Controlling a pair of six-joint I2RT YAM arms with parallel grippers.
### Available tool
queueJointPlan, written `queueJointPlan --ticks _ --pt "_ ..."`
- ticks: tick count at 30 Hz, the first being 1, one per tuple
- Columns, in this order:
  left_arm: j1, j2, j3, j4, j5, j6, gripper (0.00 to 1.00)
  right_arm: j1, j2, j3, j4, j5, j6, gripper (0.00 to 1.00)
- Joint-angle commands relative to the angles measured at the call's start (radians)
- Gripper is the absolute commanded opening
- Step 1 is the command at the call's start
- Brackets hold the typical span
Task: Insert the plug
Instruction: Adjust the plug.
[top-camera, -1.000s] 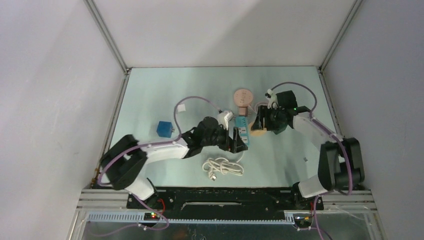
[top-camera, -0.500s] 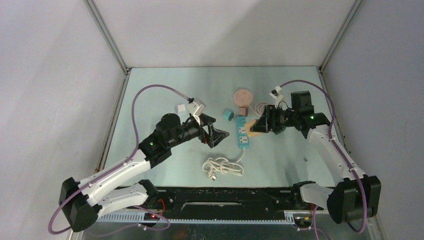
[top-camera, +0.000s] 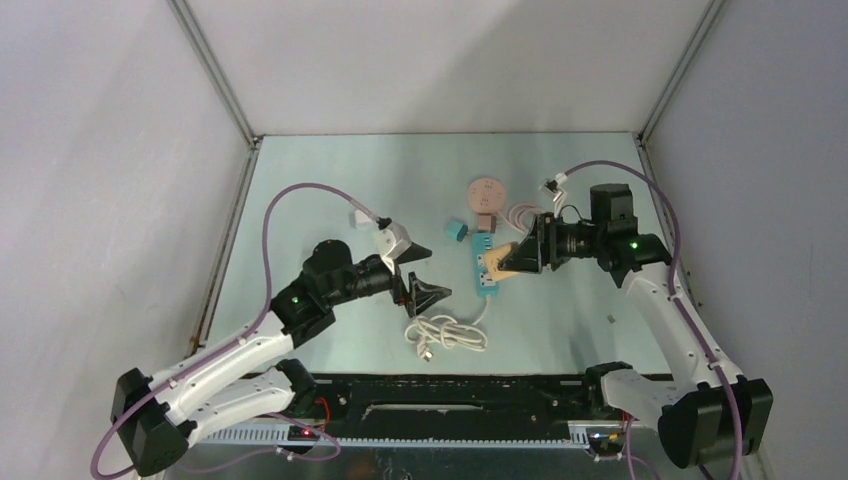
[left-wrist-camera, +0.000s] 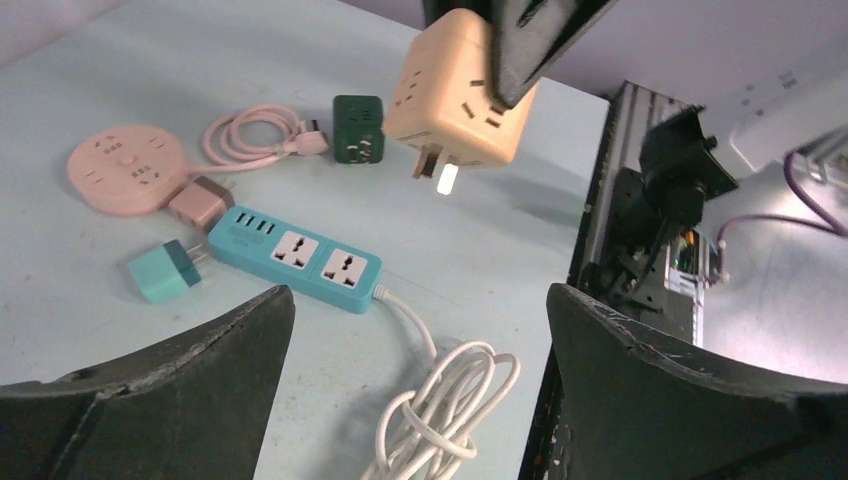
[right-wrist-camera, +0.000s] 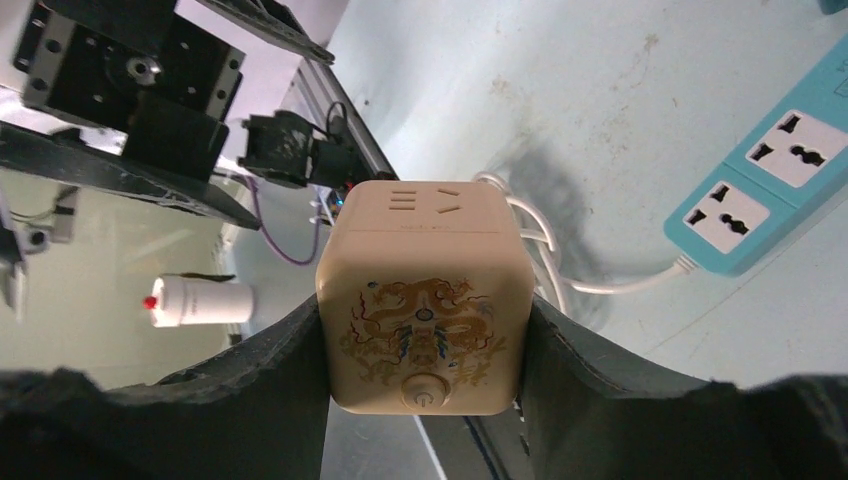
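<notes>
The beige cube plug is being gripped by the right hand, with its two fingers being pressed against opposite side faces. The cube is being held in the air above the counter, its metal prongs being pointed downward and touching nothing. The blue power strip, with two wide sockets and a row of small ports, is lying flat on the counter just below and ahead of the right hand's fingertips, apart from the plug. The left hand is being held wide open with nothing between its fingers, and it is hovering to the left of the strip. A coiled white cable, running from the strip's near end, is lying just beneath those open fingers. Beyond the left hand, past the strip, a teal adapter, a brown adapter, a round pink power strip and a dark green cube are lying on the counter. The teal one is lying just beside the strip's far end.
</notes>
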Motion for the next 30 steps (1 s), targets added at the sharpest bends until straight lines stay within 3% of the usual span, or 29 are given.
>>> queueJointPlan --ticks 1,5,10,17,25,30 --pt "0.005 0.008 0.037 -0.011 0.125 0.097 1.0 0.046 -0.033 0.011 -0.057 0.057 -0.14 0.0" --pt "0.005 0.037 0.071 -0.041 0.217 0.118 0.97 0.132 -0.073 0.015 -0.071 0.132 -0.233 0.0" --pt "0.004 0.082 0.136 -0.055 0.394 0.081 0.94 0.343 -0.159 0.034 -0.047 0.248 -0.295 0.0" --pt "0.004 0.087 0.144 -0.074 0.493 0.112 0.97 0.515 -0.224 0.034 -0.004 0.308 -0.353 0.0" --pt "-0.013 0.094 0.147 -0.063 0.534 0.101 0.98 0.602 -0.193 0.049 0.016 0.368 -0.358 0.0" --pt "-0.031 0.14 0.178 -0.157 0.48 0.12 0.96 0.64 -0.185 0.06 0.028 0.414 -0.359 0.0"
